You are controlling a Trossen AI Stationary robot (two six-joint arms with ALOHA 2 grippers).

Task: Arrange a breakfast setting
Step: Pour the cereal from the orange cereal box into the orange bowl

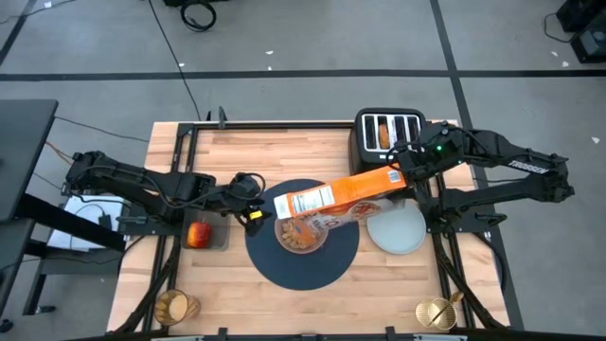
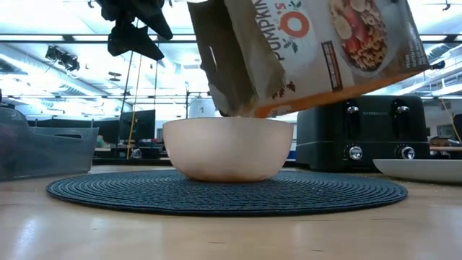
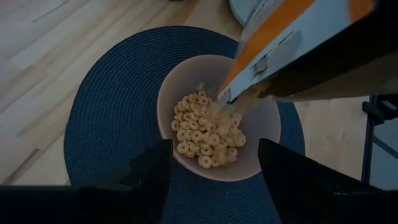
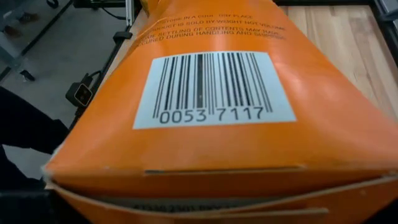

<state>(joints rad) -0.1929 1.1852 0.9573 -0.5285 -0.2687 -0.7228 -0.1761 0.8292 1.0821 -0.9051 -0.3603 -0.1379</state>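
A translucent pink bowl (image 1: 301,237) holding cereal rings (image 3: 202,134) stands on the round navy placemat (image 1: 284,270). My right gripper (image 1: 401,177) is shut on an orange cereal box (image 1: 336,197), which is tipped over the bowl. The box's open end (image 3: 239,99) is at the bowl's rim, and cereal falls out of it. My left gripper (image 1: 254,216) is open and empty, above the bowl's left side; its two fingers (image 3: 152,177) show in the left wrist view. The pale plate (image 1: 396,230) lies right of the mat. A red apple (image 1: 198,234) sits in a grey tray. My right gripper holds the cereal box by its closed end (image 1: 390,180), coming from the table's right side. The box itself hides the fingers in the right wrist view, where its barcode side (image 4: 211,87) fills the picture. The box is lifted clear and slants down toward the bowl.
The black toaster (image 1: 388,133) stands at the far right with a bagel (image 1: 383,134) in a slot. An amber glass cup (image 1: 175,306) stands near the front left and a gold object (image 1: 437,313) near the front right. Bare wood lies at the far left.
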